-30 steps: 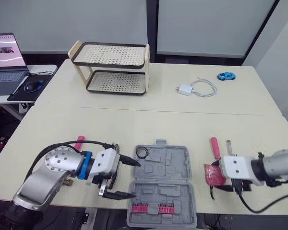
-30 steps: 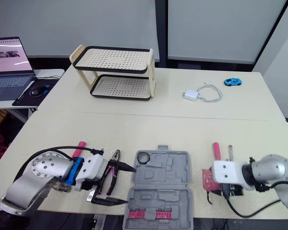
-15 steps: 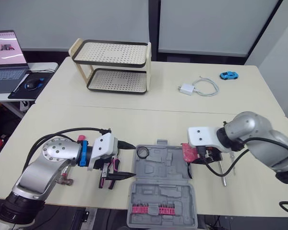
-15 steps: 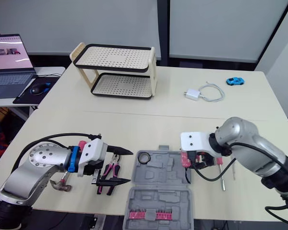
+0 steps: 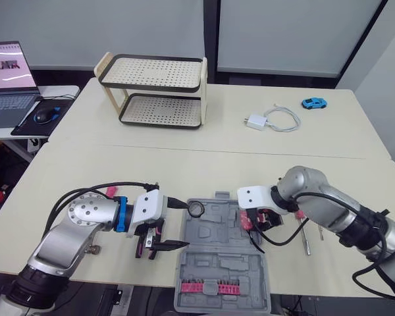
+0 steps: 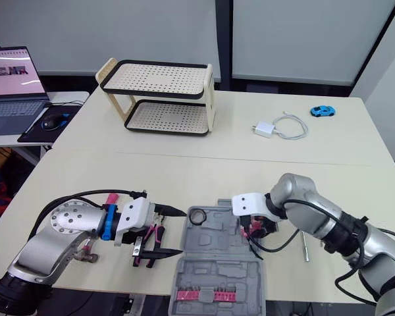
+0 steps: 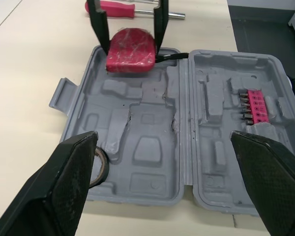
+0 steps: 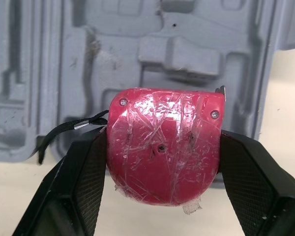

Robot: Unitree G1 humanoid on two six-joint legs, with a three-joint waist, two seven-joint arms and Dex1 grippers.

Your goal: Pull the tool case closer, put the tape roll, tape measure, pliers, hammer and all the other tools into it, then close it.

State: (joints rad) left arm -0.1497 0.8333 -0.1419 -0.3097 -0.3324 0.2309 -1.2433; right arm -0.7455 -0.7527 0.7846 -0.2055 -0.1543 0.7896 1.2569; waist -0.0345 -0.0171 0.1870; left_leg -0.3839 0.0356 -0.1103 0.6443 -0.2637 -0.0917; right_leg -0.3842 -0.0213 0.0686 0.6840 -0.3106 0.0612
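Right gripper [image 7: 132,46]: clamped on tape measure [image 8: 163,147].
Risk: tool case [image 7: 152,147] rim beneath; we fear it tips outside.

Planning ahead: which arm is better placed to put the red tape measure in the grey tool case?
Right: the right gripper is shut on the red tape measure over the grey plastic tool case's edge; left gripper is open.

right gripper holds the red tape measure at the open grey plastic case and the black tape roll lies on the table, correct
No: the black tape roll sits in a corner of the grey plastic case, per the left wrist view.
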